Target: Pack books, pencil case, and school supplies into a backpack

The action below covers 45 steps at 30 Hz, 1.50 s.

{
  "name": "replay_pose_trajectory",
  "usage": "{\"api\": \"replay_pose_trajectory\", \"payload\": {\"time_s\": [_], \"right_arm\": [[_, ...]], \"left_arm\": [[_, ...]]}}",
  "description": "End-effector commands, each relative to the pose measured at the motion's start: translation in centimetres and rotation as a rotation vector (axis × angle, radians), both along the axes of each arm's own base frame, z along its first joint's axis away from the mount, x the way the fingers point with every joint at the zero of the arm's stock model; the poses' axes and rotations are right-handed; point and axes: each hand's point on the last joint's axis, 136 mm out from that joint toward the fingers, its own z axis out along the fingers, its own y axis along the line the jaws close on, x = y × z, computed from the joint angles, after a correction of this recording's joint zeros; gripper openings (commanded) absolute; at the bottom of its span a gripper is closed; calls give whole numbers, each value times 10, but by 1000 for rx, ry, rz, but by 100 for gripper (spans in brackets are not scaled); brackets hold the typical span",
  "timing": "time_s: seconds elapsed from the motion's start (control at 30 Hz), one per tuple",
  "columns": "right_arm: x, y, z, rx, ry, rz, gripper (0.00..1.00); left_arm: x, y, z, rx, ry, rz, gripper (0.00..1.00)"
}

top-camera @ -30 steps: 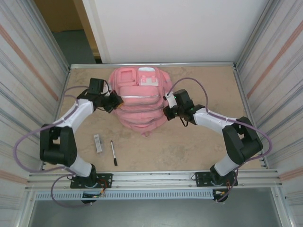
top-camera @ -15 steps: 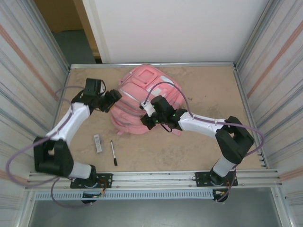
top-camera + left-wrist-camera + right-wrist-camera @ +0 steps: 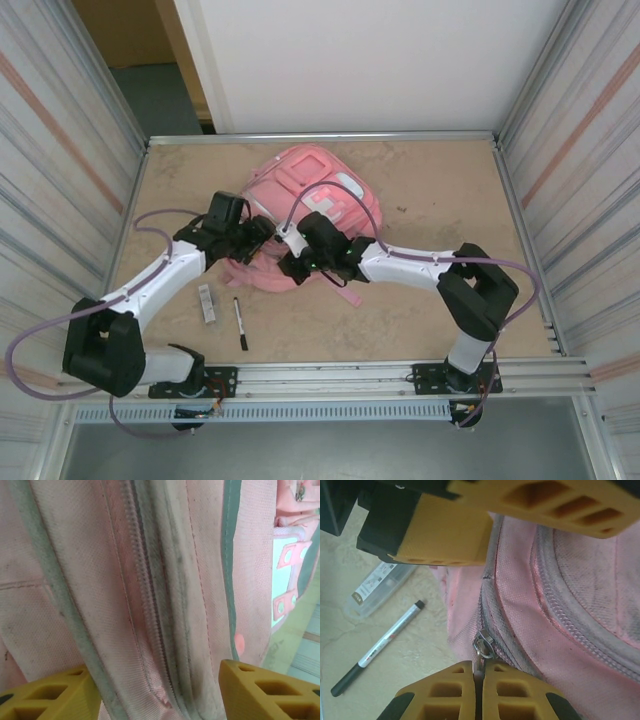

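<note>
1. Sandy table boxed in by ribbed metal walls. The pink backpack is slumped mid-table between our two arms.
2. Our right gripper is pinched fully closed on the zip pull at the bag's near-left corner. We reckon that grip is there to drag the zip round and open the bag up.
3. Our left gripper sits with its jaws apart, straddling a ridge of pink fabric and zip teeth. It isn't squeezing, so it has hold of nothing. Our guess is that it's parked there to clamp the bag so it doesn't slide along when the zip gets pulled.
4. The pen and the small bar lie on the table just near-left of the bag, close together but not touching. Nothing is on them, and they probably wait until the bag is open.
5. Worry: the bag is soft and looks likely to follow the pull unless it's pinned.
</note>
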Motion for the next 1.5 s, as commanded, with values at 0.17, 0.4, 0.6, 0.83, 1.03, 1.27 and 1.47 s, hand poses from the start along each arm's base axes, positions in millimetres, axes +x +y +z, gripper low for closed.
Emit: {"api": "replay_pose_trajectory", "payload": {"time_s": [0.17, 0.4, 0.6, 0.83, 1.03, 1.27, 1.47], "right_arm": [[-6, -4, 8, -21, -42, 17, 0], [30, -95, -24, -162, -42, -164, 0], [69, -156, -39, -189, -13, -334, 0], [86, -167, -33, -164, -13, -366, 10], [69, -162, 5, -137, -101, -259, 34], [54, -146, 57, -102, -256, -110, 45], [57, -128, 65, -77, -282, -88, 45]], "left_arm": [[9, 4, -3, 54, -77, 42, 0], [5, 28, 21, 76, -129, -18, 0], [4, 23, 23, 40, -137, -99, 0], [-4, 5, 24, -35, -111, -190, 0], [-13, 12, 42, -19, -131, -177, 46], [-2, 17, 37, -77, -89, -167, 52], [14, 23, 22, -27, -41, -147, 53]]}}
